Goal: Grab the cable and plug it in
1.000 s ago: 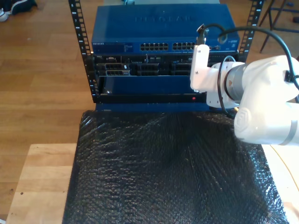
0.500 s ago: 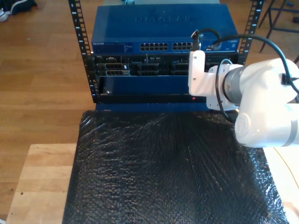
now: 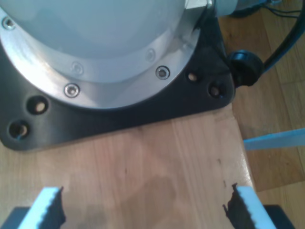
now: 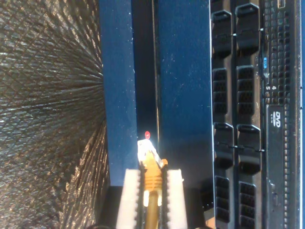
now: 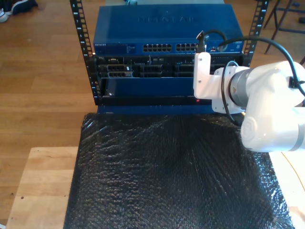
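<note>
My second gripper is shut on the yellow cable, pinched between its white fingers. The clear plug sticks out past the fingertips. It points at a blue rack panel, close to a small red light. In the exterior view the second arm reaches in from the right, its wrist in front of the rack's right half. My first gripper is open over bare wood, with nothing between its fingers.
The blue network switch with its row of ports tops the rack; dark drive bays lie below. A black bubble-wrap mat covers the wooden table. An arm's black base plate is bolted to the wood near my first gripper.
The second arm's wrist has shifted a little toward the exterior view's left, staying in front of the rack.
</note>
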